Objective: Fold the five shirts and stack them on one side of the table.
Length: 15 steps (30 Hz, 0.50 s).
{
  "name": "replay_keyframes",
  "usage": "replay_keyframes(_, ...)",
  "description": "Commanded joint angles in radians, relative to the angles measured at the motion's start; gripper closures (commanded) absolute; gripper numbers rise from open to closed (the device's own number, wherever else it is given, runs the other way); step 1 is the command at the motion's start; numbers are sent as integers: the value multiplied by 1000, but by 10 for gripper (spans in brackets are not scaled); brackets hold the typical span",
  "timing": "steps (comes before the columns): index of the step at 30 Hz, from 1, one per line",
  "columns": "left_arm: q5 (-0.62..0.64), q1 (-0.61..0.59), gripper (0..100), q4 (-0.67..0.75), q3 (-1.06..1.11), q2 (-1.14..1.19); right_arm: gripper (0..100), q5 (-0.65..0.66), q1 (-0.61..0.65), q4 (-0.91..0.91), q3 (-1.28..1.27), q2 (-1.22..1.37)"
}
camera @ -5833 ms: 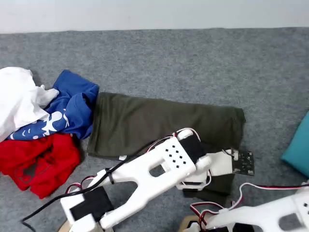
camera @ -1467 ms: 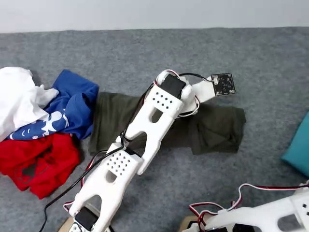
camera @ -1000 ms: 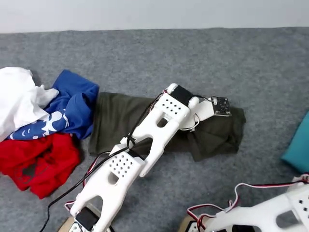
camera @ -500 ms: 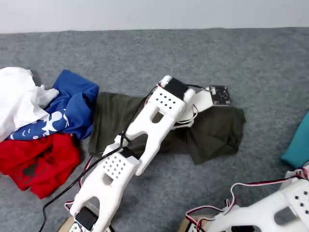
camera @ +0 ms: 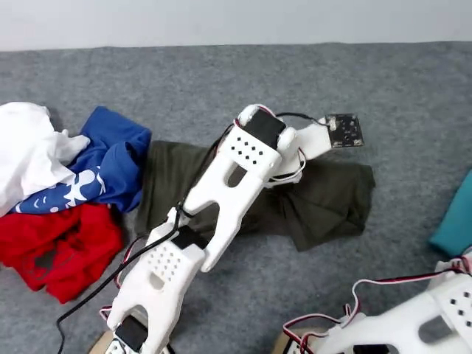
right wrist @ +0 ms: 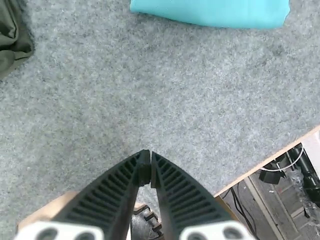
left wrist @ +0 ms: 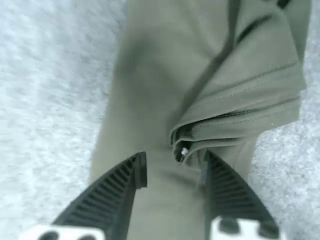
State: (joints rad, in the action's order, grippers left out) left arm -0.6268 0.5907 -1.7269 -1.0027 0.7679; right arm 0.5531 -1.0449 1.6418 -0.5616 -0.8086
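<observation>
The olive green shirt (camera: 328, 199) lies in the middle of the table, its near edge folded up over itself. My left arm (camera: 251, 147) stretches over it. My left gripper (left wrist: 171, 167) hangs open just above the cloth, and a bunched fold with a small white tag (left wrist: 184, 151) lies below the gap between its fingers. White (camera: 26, 147), blue (camera: 107, 162) and red (camera: 59, 243) shirts are piled at the left. A folded teal shirt (camera: 453, 221) lies at the right edge. My right gripper (right wrist: 147, 170) is shut and holds nothing, low over bare table near the front edge.
Grey felt covers the table (camera: 243, 81), with open room behind the olive shirt. The table's front corner (right wrist: 280, 150) drops off close to my right gripper, with cables below it. The right arm (camera: 413, 324) sits at the near right.
The left arm brought the olive shirt's near edge up into a fold, dipped its wrist onto the cloth, and has now lifted slightly toward the back. The right arm shifted a little.
</observation>
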Motion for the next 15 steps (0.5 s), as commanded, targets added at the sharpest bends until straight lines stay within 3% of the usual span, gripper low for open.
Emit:
replay_keyframes(1,12,23,813,-26,-4,-135,988,6,8,-2,-17,-18)
replay_keyframes(11,12,213,898,-25,423,-281,987,8,10,-4,-46,-22)
replay_keyframes(15,106,164,899,-18,435,-342,987,11,87,-27,-46,-16)
